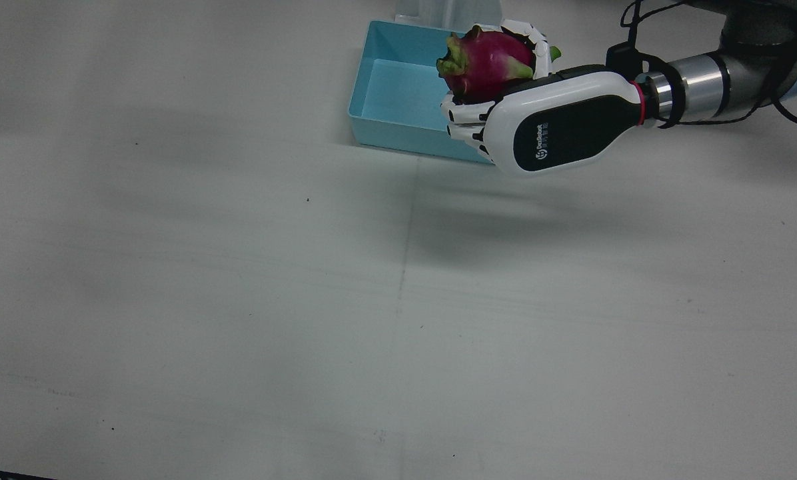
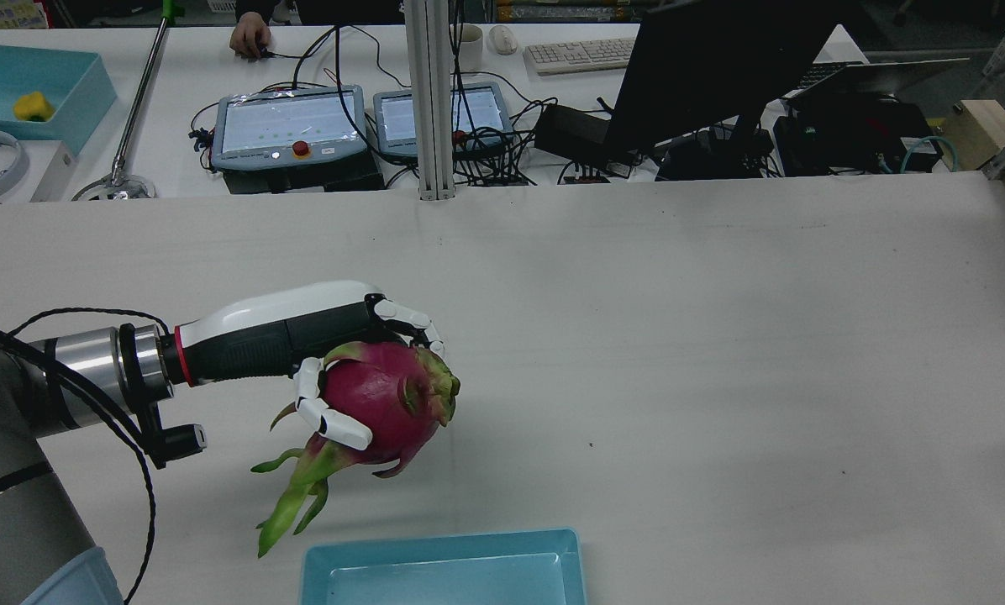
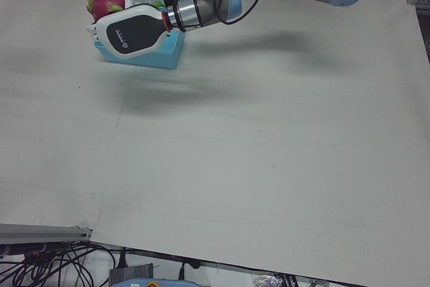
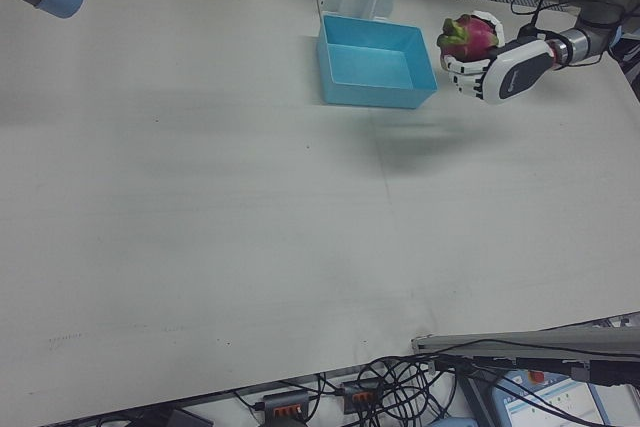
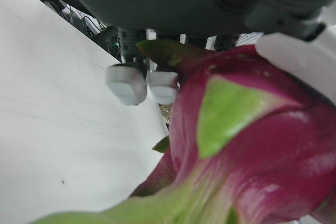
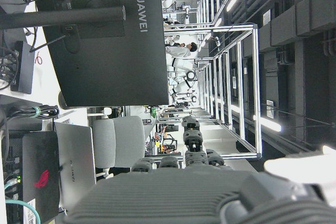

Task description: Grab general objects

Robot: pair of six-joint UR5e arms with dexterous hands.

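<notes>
The left hand [image 2: 334, 353] is wrapped around the dragon fruit [image 2: 381, 403], lifted clear; the bin [image 2: 444, 571] at its five o'clock waits empty

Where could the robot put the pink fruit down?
The blue plastic bin is empty inside. The white table in front of it is bare too. Only the spot where the left robot hand holds the pink dragon fruit is crowded.

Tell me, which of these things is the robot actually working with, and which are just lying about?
Part of the job:
- magenta dragon fruit with green scales
- left hand, closed around it
- light blue plastic tray

Just lying about:
- black Huawei monitor
- white keyboard
- two teach pendants
</notes>
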